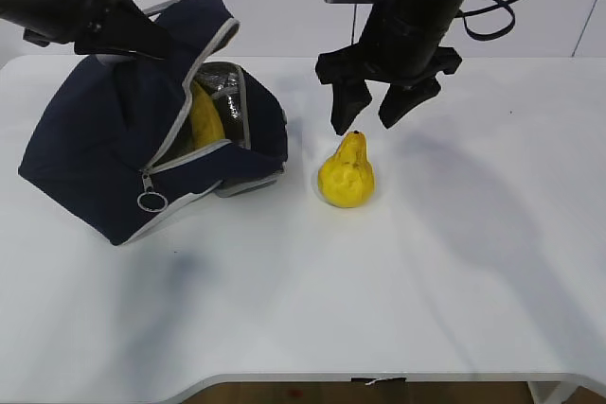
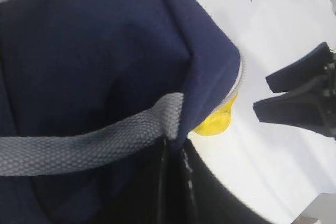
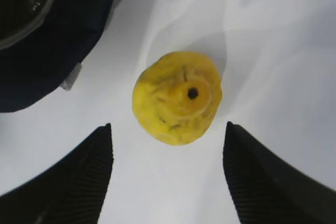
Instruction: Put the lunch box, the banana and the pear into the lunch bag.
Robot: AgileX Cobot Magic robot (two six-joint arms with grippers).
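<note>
Both my right gripper [image 3: 167, 174] jaws hang wide above the pear [image 1: 347, 173]; firm, probably slick, so I'd grip its belly.

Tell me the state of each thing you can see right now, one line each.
lunch bag: unzipped, mouth held open, tilted on the table.
banana: inside the bag, partly visible.
pear: upright on the table, outside the bag, untouched.
lunch box: not visible.
left gripper: shut on the bag's top edge.
right gripper: jaws open, just above the pear.
</note>
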